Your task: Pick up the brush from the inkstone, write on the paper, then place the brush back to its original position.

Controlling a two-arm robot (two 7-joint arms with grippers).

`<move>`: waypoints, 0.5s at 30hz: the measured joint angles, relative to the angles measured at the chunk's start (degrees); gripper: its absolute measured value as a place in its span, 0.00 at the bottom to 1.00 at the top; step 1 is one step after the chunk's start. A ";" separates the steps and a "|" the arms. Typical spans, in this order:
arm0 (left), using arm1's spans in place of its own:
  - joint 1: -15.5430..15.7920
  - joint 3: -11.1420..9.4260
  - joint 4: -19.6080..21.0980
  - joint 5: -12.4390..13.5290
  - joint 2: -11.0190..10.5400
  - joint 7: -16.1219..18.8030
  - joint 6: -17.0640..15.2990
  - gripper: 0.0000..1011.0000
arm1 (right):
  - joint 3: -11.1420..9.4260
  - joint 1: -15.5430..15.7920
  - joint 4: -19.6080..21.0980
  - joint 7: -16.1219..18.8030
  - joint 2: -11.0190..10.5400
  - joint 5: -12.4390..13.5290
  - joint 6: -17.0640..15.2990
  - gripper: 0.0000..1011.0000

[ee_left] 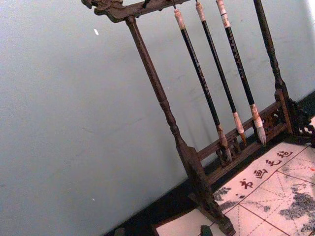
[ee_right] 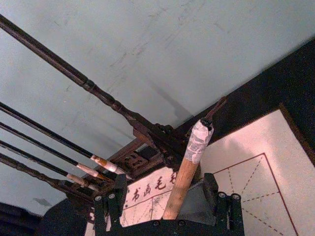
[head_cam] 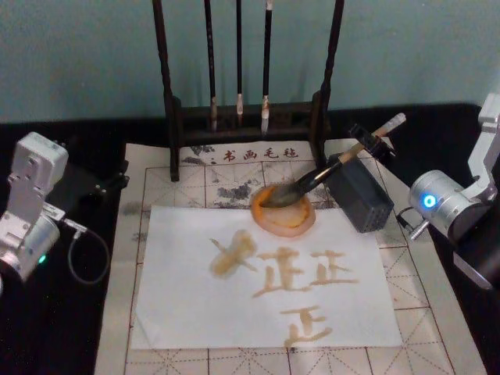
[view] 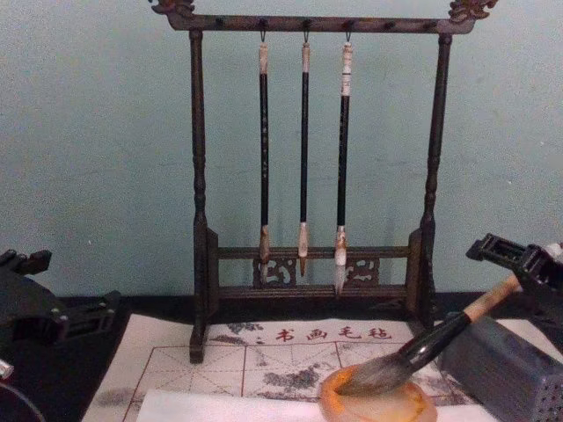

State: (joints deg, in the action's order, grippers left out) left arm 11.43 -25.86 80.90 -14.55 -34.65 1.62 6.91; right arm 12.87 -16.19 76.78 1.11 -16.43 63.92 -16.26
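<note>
Head view: right gripper (head_cam: 369,142) straddles the upper handle of the brush (head_cam: 316,180). Bristles lie far down the shaft from it, in the orange dish (head_cam: 305,226). Grey block (head_cam: 363,199) props the shaft just under the gripper. Paper (head_cam: 180,297), lettered, lies in front of the dish. Left gripper (head_cam: 109,178) is parked well away.

Left wrist view: rack (ee_left: 162,103), thin brushes.

Right wrist view: fingers (ee_right: 110,204) spread wide, handle between them, nothing clamped.

Chest view: tip in dish.

Likely light. Stiff round shaft may roll, bristles soft and wet. Grip the bare wood below the white wrap.
</note>
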 joint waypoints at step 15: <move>0.00 0.00 0.00 0.00 0.00 0.00 0.00 0.99 | 1.82 -1.03 -1.31 -1.06 -0.25 1.56 1.46 0.99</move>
State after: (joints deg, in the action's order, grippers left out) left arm 11.43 -25.86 80.90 -14.55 -34.65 1.62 6.91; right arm 14.70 -17.22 75.47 0.05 -16.68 65.48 -14.80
